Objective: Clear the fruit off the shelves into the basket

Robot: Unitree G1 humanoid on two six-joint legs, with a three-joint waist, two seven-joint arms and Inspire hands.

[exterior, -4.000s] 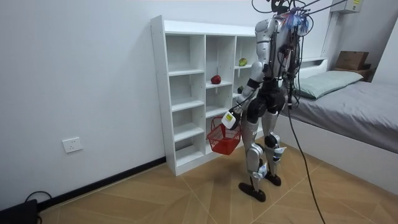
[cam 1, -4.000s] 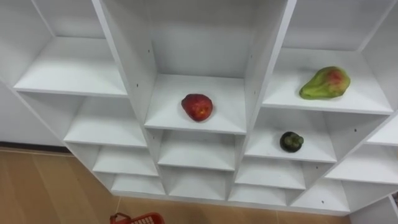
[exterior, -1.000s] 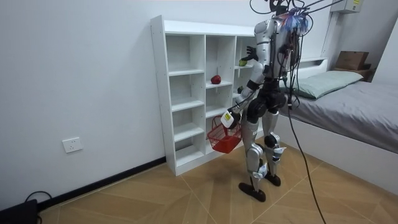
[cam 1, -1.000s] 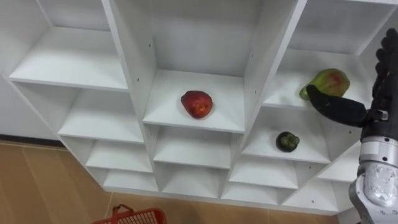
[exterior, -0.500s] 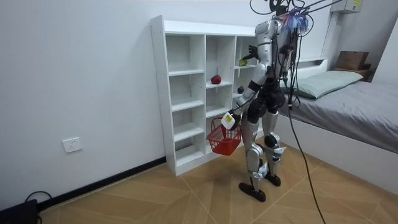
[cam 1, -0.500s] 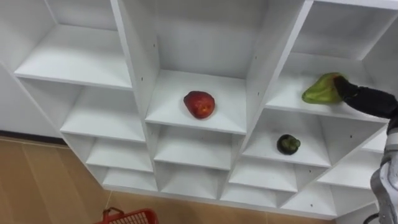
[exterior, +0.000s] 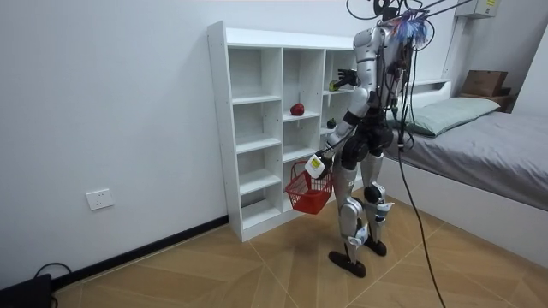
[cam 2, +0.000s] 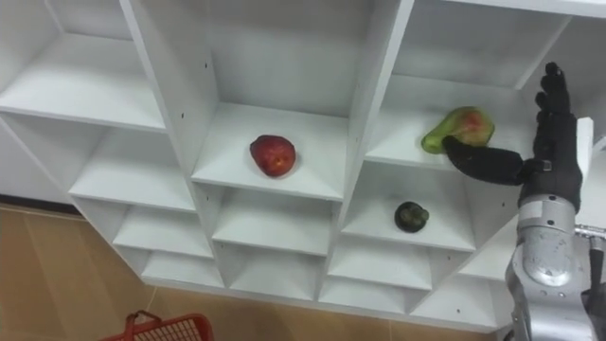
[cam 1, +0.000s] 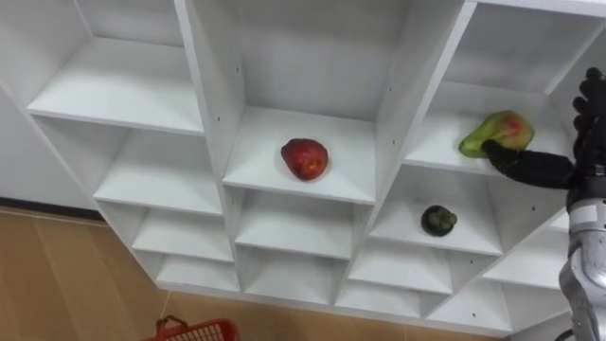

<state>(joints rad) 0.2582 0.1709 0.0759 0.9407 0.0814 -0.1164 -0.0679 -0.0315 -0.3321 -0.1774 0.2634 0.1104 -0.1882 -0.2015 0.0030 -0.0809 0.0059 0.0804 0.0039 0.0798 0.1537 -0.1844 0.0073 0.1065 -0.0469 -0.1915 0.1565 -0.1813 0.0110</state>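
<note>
Left eye view, I judge nothing collected yet: right hand (cam 2: 552, 156), fingers straight, thumb at green-red fruit (cam 1: 497, 133) in the closet (cam 1: 204, 104), right column; red fruit (cam 1: 304, 158) in its middle, dark fruit (cam 1: 438, 220) lower right; left hand (exterior: 315, 164) clenched on red basket (exterior: 304, 190).

You have bright, even light across the white closet (cam 1: 204, 95); soft grey shadows lie in its lower compartments.

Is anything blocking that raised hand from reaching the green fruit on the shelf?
Nothing visible. The right hand, open, is at the open front of the shelf, its thumb just before the green fruit. The left hand holds the red basket low.
</note>
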